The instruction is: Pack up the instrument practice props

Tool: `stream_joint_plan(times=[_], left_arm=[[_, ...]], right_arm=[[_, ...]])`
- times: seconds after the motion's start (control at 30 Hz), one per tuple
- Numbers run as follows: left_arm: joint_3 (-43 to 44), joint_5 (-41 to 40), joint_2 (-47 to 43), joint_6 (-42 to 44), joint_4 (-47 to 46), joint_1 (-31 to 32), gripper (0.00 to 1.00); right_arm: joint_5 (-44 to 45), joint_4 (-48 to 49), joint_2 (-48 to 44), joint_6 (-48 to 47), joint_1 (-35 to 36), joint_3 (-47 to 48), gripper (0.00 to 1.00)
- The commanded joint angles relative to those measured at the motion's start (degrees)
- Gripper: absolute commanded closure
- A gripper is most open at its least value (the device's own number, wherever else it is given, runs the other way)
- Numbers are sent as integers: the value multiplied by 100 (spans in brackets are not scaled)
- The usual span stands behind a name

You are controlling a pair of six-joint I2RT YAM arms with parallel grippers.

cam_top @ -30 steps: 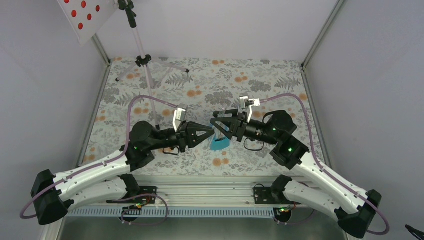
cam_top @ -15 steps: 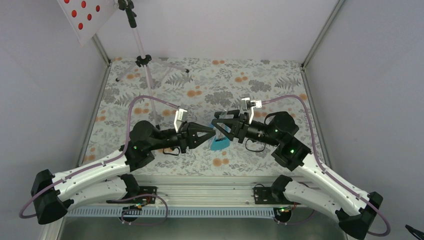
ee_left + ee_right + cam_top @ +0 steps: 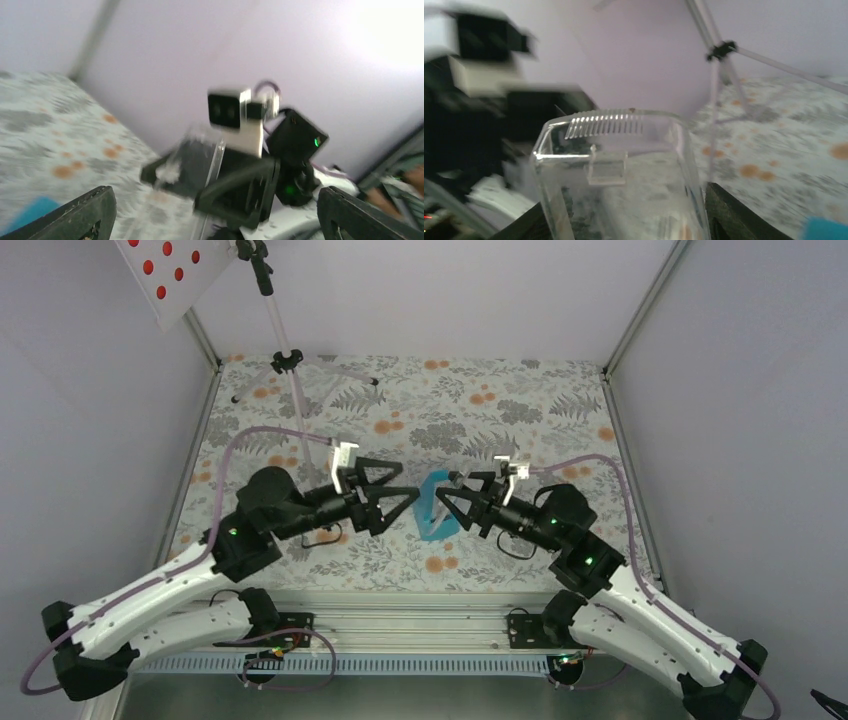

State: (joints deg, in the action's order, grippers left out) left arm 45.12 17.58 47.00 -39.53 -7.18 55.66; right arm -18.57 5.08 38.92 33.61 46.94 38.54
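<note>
Where the left gripper (image 3: 410, 482) and right gripper (image 3: 445, 492) face each other at mid-table, the metronome (image 3: 437, 523) is seen on the table (image 3: 520, 420) between them, slightly nearer the bases. Left tips are placed just left of it, and contact is not shown. Right tips overlap its upper part from above; touching or apart cannot be told.

Left gripper: jaws are spread wide in the left wrist view, with nothing gripped between the fingers (image 3: 75, 215). The metronome is caught there only as a turquoise corner at lower left, on the table beside the finger on that side.

Right gripper: fingers (image 3: 724, 225) are set apart with a clear box (image 3: 619, 165) filling the gap between them, so it is clamped on the box. The box is rendered sharp while the left gripper is blurred. In the left wrist view the same box is seen at the right gripper's tip, raised off the table. The metronome is cut off at the lower right corner of the right wrist view, outside the box.

The stand (image 3: 283, 340) is seen upright at the far left corner, well apart from both grippers, its legs spread on the table. Its pale desk (image 3: 160, 270) is cropped at top left, with red dots showing across it. Sheets cannot be made out as such.
</note>
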Motion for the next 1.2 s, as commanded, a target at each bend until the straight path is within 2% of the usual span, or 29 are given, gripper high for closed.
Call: stream_joint_plan(times=[0.0, 0.1, 0.23, 0.37, 0.57, 0.73, 0.87, 1.17], left_arm=[[1048, -1338, -213, 1276, 2216, -289, 0], [1532, -1536, -132, 1780, 3141, -840, 0], [1663, -1022, 92, 2302, 3578, -1766, 0], [1490, -676, 499, 2558, 3549, -2525, 0], [1059, -1400, 715, 3104, 2852, -3209, 0], [502, -2497, 788, 3610, 2123, -3301, 0], [154, -2684, 871, 3943, 1781, -3311, 0], [263, -2842, 1317, 4150, 2021, -3307, 0]], right_arm=[[1127, -170, -127, -1042, 150, -788, 66], [1836, 79, -105, -1331, 419, -1231, 67], [3115, 656, 1, -1632, 1012, -1631, 66], [4101, 1156, 290, -1916, 1475, -1804, 66], [4549, 2025, 549, -2106, 1599, -2229, 66], [4995, 2504, 951, -1896, 1606, -2471, 66], [5180, 2867, 1239, -1700, 1644, -2550, 67], [5645, 3762, 1877, -1689, 1804, -2634, 66]])
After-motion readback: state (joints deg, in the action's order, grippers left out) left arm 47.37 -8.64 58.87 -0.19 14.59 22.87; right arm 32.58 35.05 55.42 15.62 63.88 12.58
